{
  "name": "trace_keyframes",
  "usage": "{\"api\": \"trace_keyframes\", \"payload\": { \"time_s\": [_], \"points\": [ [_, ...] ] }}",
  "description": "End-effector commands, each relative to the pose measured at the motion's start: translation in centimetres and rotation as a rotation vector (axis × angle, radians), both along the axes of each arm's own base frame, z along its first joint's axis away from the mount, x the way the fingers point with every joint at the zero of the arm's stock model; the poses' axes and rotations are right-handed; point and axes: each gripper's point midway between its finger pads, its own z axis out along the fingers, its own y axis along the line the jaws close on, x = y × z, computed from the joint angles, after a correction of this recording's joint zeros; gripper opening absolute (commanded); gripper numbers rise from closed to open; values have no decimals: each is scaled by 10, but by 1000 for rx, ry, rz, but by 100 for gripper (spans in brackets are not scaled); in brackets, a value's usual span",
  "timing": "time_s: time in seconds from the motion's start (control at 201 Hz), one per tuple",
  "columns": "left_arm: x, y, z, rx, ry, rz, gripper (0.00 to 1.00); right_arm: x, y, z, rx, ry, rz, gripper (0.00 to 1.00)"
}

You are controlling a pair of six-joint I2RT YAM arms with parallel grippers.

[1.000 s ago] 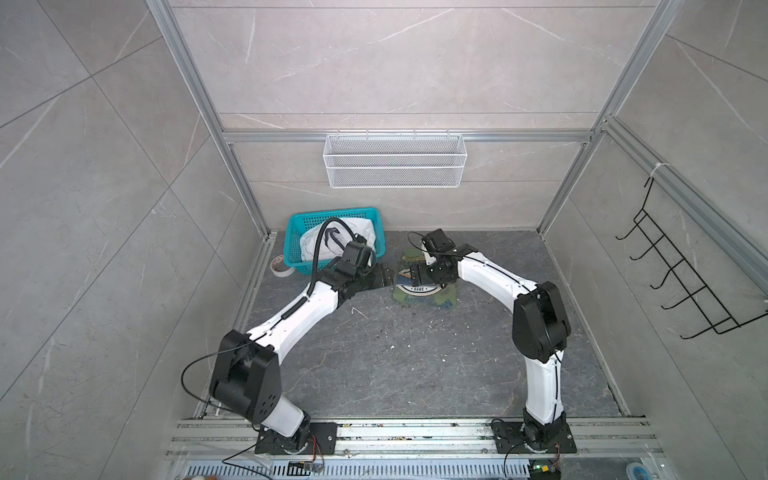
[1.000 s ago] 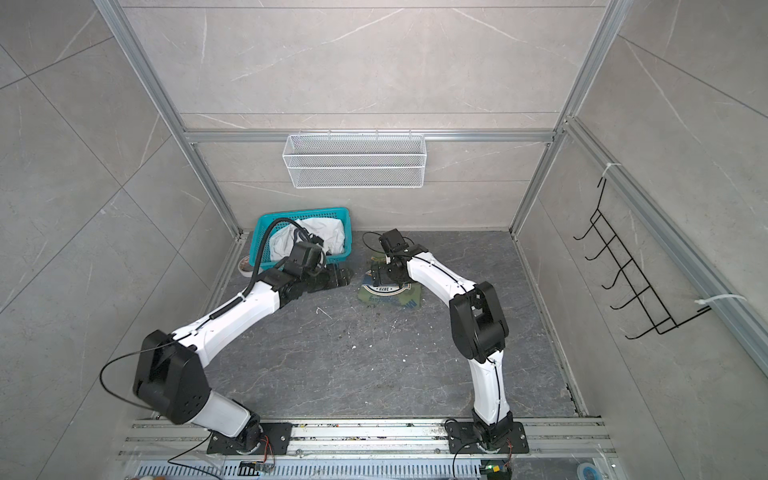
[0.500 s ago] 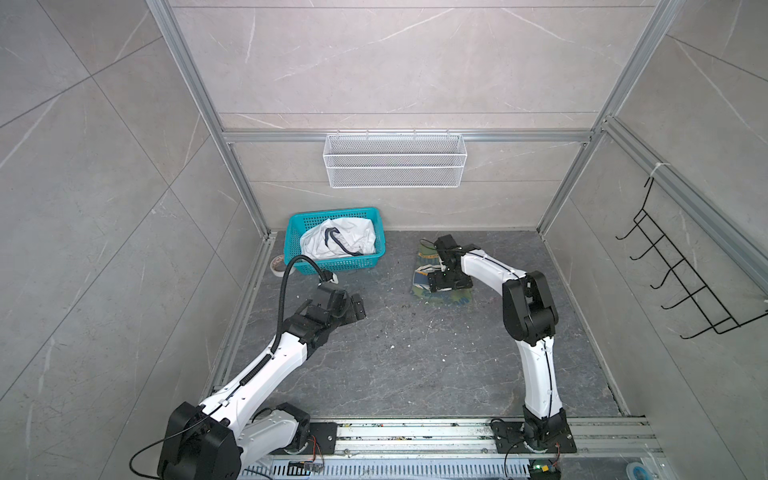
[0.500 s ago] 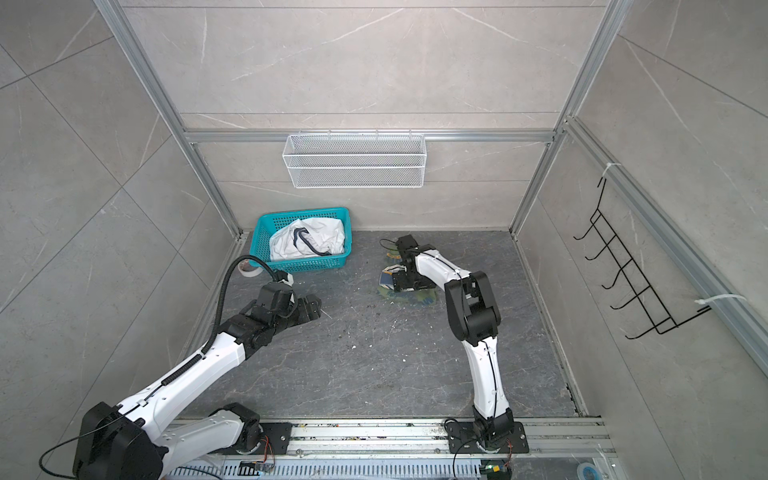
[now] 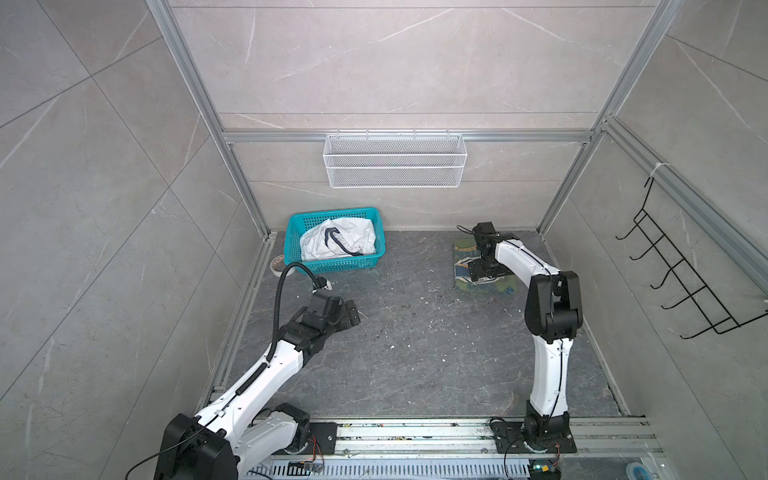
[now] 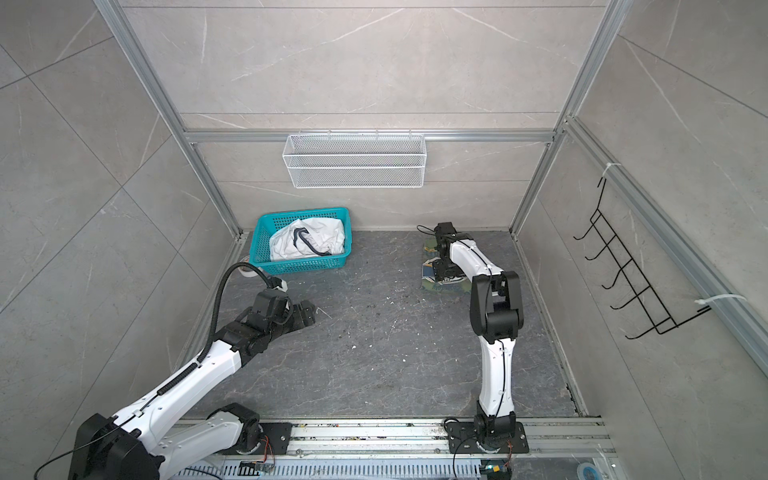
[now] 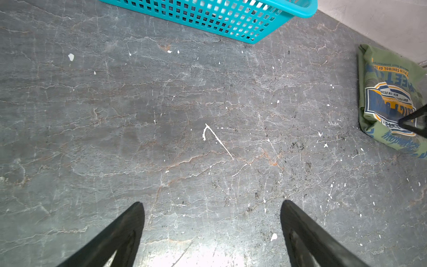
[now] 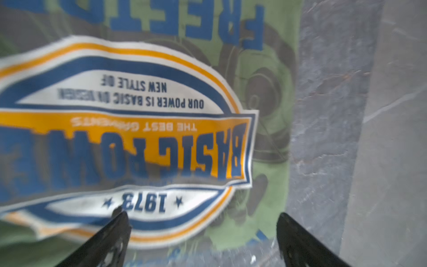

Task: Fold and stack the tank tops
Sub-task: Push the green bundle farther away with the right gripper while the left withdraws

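The olive green tank top [image 5: 494, 286] [image 6: 432, 282] lies folded on the floor at the back right, chest graphic up. My right gripper [image 5: 484, 270] [image 8: 202, 213] hovers low over it, open. One fingertip [image 8: 122, 217] is over the graphic and the other is past the shirt's edge, over bare floor. The white tank top [image 5: 338, 243] [image 6: 307, 241] sits crumpled in the teal basket [image 5: 332, 266] [image 7: 219, 20] at the back left. My left gripper [image 5: 353, 320] [image 7: 211, 203] is open and empty, low over the floor in front of the basket. In the left wrist view the green tank top [image 7: 390, 99] lies far off.
A tape roll [image 5: 277, 262] lies beside the basket near the left wall. A white wire shelf [image 5: 395, 166] hangs on the back wall and a black hook rack [image 5: 685, 282] on the right wall. The folded shirt lies close to the back right corner.
The left arm has drawn back from beside the green shirt to the front left. The green tank top and the right gripper over it now sit further right and back.
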Motion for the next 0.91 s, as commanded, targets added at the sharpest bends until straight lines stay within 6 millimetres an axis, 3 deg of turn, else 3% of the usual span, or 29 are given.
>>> {"api": "trace_keyframes", "payload": {
  "time_s": [0.0, 0.159, 0.423, 0.672, 0.906],
  "points": [
    [-2, 9, 8, 19, -30, 21, 94, -9, 31, 39, 82, -87, 53, 100],
    [-3, 11, 8, 21, -28, 26, 94, -2, 62, 24, 135, -70, 96, 99],
    [-6, 10, 3, 11, -19, 23, 94, 18, 79, -23, 163, 19, 93, 100],
    [-8, 13, -1, 36, -5, 24, 94, 31, 45, -57, 93, 117, 2, 99],
    [-14, 18, -5, 50, 1, 32, 94, 33, 2, -63, 86, 147, -87, 99]
  ]
}}
